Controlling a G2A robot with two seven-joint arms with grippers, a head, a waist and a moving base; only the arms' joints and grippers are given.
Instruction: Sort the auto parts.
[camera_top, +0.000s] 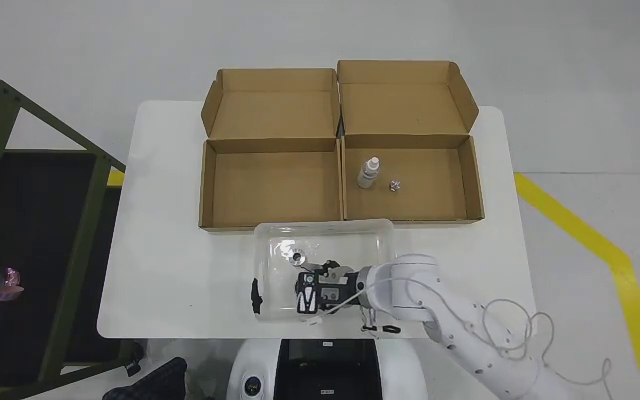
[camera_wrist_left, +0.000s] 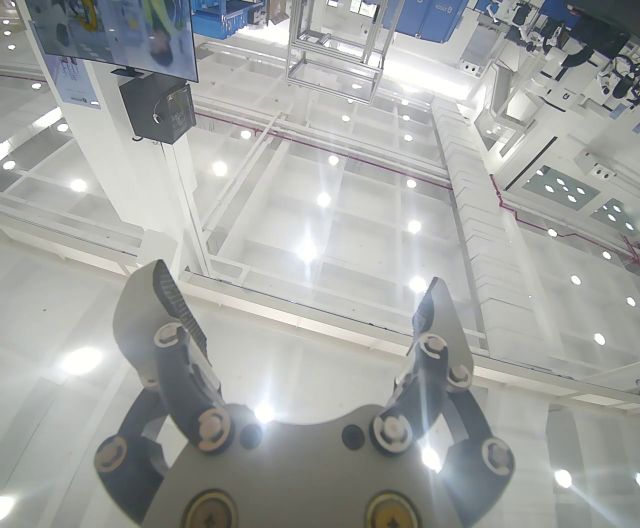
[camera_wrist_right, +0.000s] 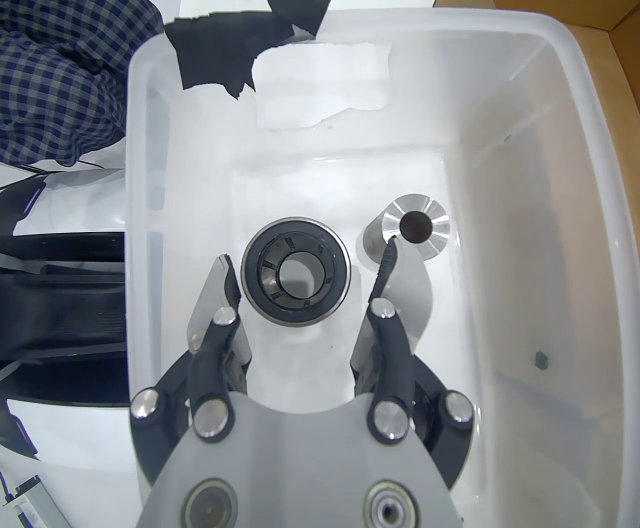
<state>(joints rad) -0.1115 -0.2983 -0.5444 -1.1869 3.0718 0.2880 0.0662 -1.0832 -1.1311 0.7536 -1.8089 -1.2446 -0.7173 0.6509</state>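
Inside the clear plastic tub (camera_wrist_right: 525, 200), my right jaws hang partly open, one each side of the round black metal bearing (camera_wrist_right: 270, 280), so I can pinch it. My left jaws are open too.

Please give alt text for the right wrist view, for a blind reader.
The open right gripper straddles a black ring bearing lying flat in a clear plastic bin. A silver metal sleeve stands beside the bearing.
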